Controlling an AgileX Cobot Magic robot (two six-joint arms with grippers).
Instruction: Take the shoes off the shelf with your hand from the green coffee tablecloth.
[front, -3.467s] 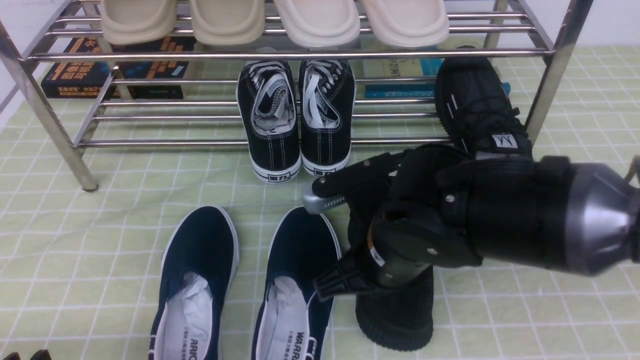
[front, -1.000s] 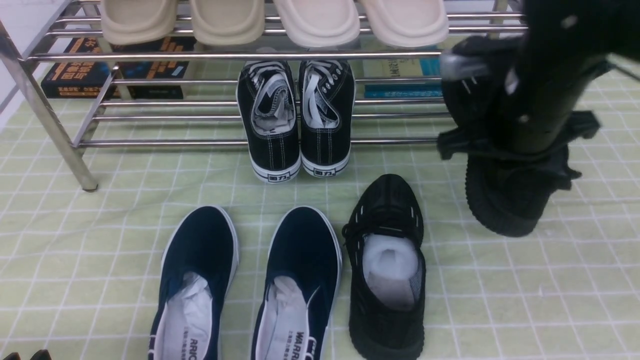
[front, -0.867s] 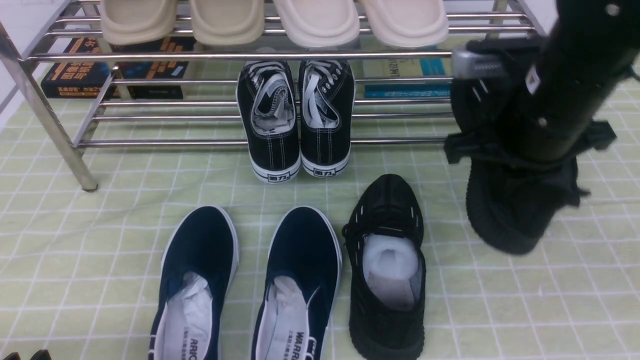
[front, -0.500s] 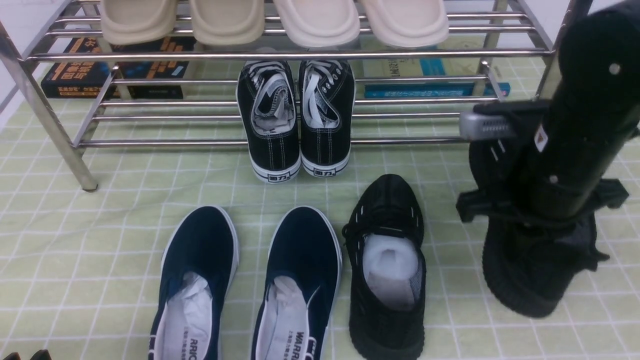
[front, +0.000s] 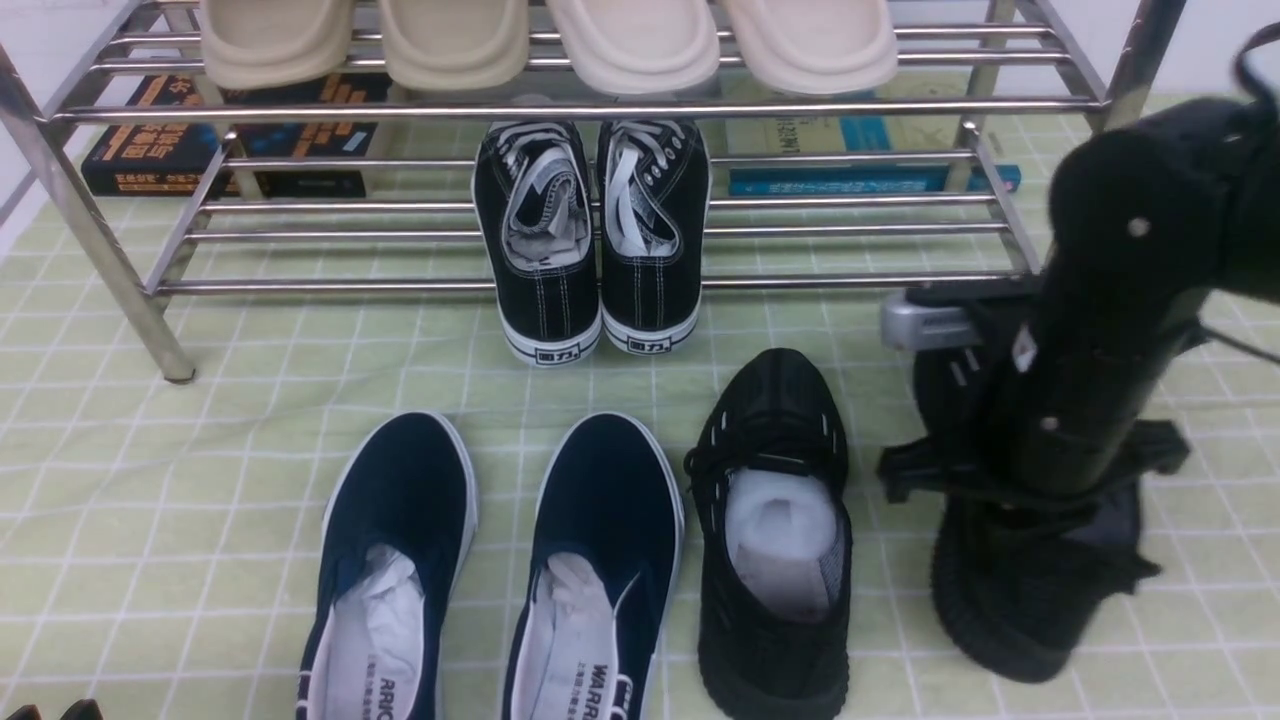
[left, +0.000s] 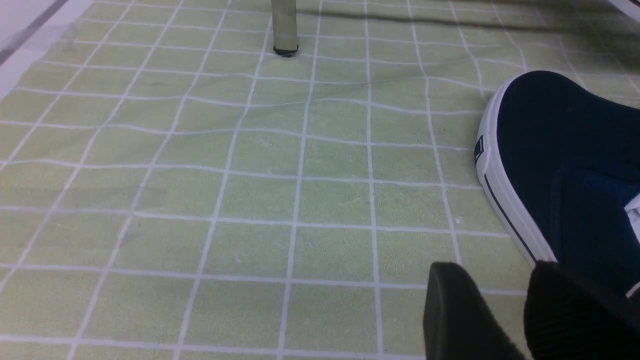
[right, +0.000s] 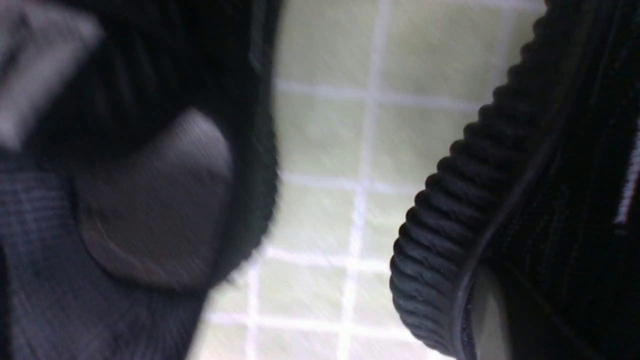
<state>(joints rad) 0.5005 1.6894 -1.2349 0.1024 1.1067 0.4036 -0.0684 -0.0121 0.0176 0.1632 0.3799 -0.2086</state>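
My right gripper (front: 935, 400) is shut on one black knit sneaker (front: 1010, 590) and holds it sole-down over the green tablecloth (front: 230, 450), in front of the shelf's (front: 600, 108) right end. I cannot tell if its sole touches the cloth. In the right wrist view its ribbed sole (right: 450, 225) is sharp, with a grey finger (right: 482, 310) against it. The other black knit sneaker (front: 775, 530) lies flat on the cloth just to the left, white paper inside. My left gripper (left: 495, 280) hovers open and empty over the cloth.
Two navy slip-ons (front: 400, 560) (front: 595, 560) lie left of the sneaker; one toe (left: 560, 165) is beside my left gripper. Black canvas lace-ups (front: 590, 240) sit on the lower tier, beige slippers (front: 545, 40) on top, books (front: 200, 140) behind. A shelf leg (front: 165, 350) stands front left.
My right gripper has carried the second black sneaker off the lower tier's right end, forward and down toward the cloth. The first sneaker was set down earlier. The left gripper shows no movement.
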